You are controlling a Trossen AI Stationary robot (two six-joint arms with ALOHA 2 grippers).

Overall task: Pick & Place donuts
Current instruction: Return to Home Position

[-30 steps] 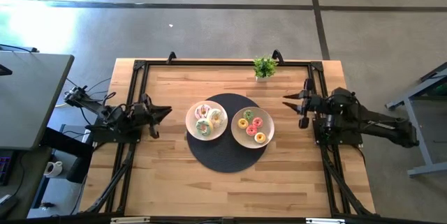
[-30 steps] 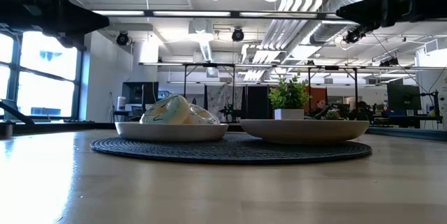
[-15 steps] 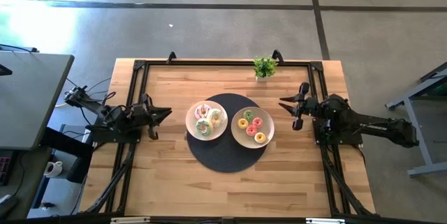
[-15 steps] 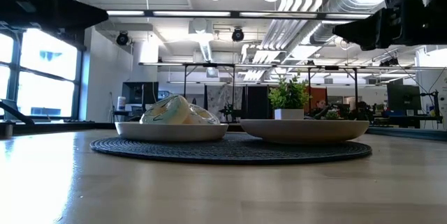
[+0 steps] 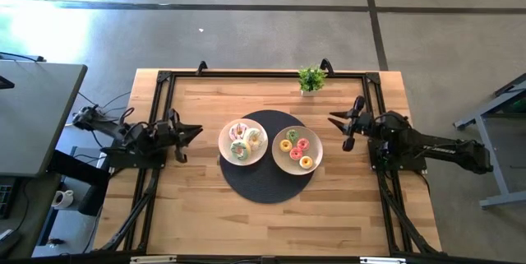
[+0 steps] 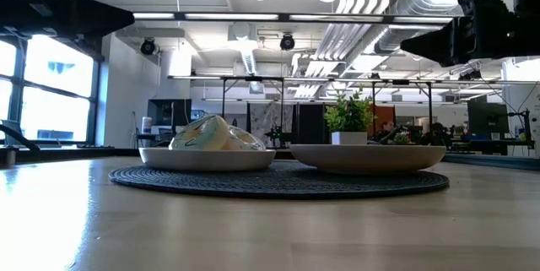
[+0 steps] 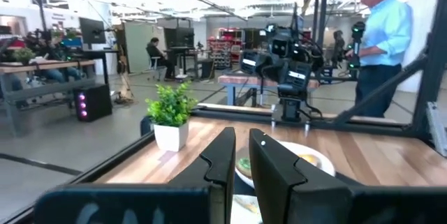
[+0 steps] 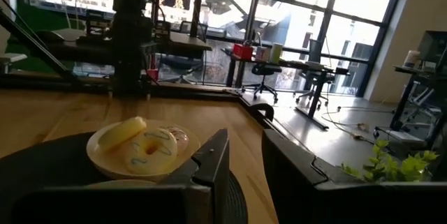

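1. Since a second ago the right gripper (image 5: 334, 120) has been brought lower, as is seen in the low view, while the left gripper (image 5: 195, 131) has been left where it was.
2. Nearest, at 6 o'clock, bare boards of the pale wooden table with the black frame (image 5: 271, 227) are seen.
3. A round black woven mat (image 5: 265, 186) is laid at the table's middle, and two plates are set on it side by side.
4. The round white plate (image 5: 225, 136) is placed on the mat's 9 o'clock half. Three larger sprinkled donuts (image 5: 240, 150), iced pink, cream and green-white, are crowded together on it.
5. The round light brown plate (image 5: 282, 161) is placed on the 3 o'clock half and reaches the mat's edge there. Five small ring donuts (image 5: 306, 162), iced green, yellow, pink and red, are spread flat in it.
6. The left gripper is held at 9 o'clock from the mat, well apart from the white plate and pointed toward it. Its fingers (image 7: 222, 155) are kept a narrow gap apart, and nothing is held between them.
7. The right gripper is held at 3 o'clock from the mat, near the light brown plate but clear of it. Its fingers (image 8: 215, 160) are likewise parted by a narrow gap, and nothing is gripped.
8. Farther off, at 1 o'clock from the mat, a small green plant in a white pot (image 5: 311, 81) is stood by the table's far edge.
9. Beyond the table, in the left wrist view, a person in a light blue shirt (image 7: 385, 35) is seen standing in the room.
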